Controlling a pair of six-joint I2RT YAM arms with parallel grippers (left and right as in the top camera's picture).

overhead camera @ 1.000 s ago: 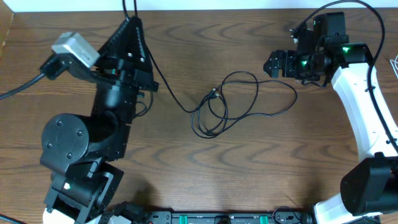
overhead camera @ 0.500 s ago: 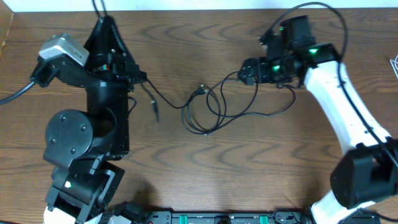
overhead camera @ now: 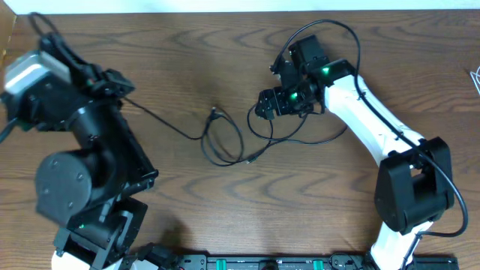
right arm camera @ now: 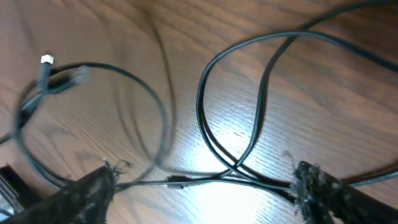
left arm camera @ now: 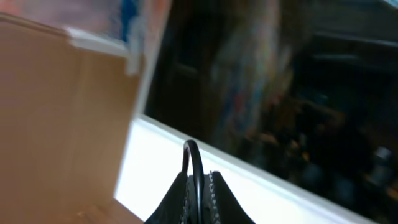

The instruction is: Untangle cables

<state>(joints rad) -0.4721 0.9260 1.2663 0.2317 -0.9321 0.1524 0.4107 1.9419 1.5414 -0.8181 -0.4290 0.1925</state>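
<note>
The left pincer (left arm camera: 200,186) is clamped tight on the thin black cord (right arm camera: 199,109), a short glossy loop of which arches up from between its dark, ridged fingers. The right pincer (right arm camera: 205,174) stands wide apart and holds nothing, its rough black fingertips (right arm camera: 311,183) low over the table (overhead camera: 187,210) on either side of crossing strands. The cord lies mid-table on brown wood grain in loose, overlapping round loops, one taut line running to the left arm and a small pale-tipped plug (right arm camera: 46,61) at one loop's edge.
</note>
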